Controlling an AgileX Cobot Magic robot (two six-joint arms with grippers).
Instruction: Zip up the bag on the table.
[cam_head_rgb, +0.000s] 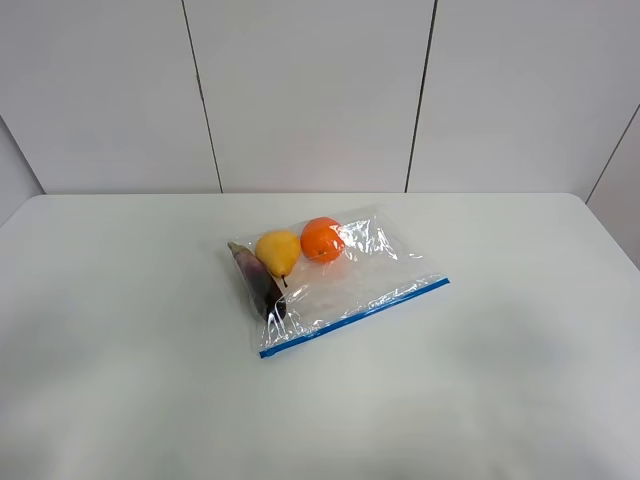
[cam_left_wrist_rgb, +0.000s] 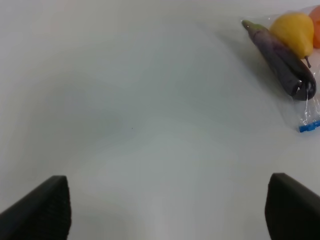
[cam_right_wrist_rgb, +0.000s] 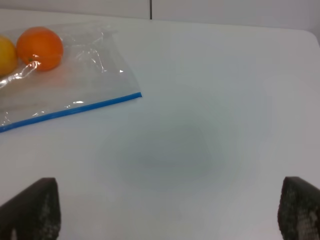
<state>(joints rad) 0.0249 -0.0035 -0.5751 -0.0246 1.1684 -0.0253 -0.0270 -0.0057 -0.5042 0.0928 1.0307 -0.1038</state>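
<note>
The bag (cam_head_rgb: 360, 280) lies flat in the middle of the table (cam_head_rgb: 120, 310), with its blue zipper strip (cam_head_rgb: 355, 316) along the near edge. Inside it are an orange (cam_head_rgb: 322, 239), a yellow fruit (cam_head_rgb: 279, 251) and a dark eggplant (cam_head_rgb: 258, 280). Neither gripper shows in the exterior high view. In the left wrist view my left gripper (cam_left_wrist_rgb: 167, 215) is open and empty over bare table, apart from part of the bag with its fruit, the eggplant (cam_left_wrist_rgb: 280, 60) and the strip's end (cam_left_wrist_rgb: 309, 126). In the right wrist view my right gripper (cam_right_wrist_rgb: 165, 212) is open and empty, apart from the bag (cam_right_wrist_rgb: 85, 80) and its strip (cam_right_wrist_rgb: 70, 112).
White wall panels (cam_head_rgb: 310, 90) stand behind the table's far edge. The table's rounded right corner (cam_head_rgb: 585, 205) shows at the back. Nothing else stands on the tabletop.
</note>
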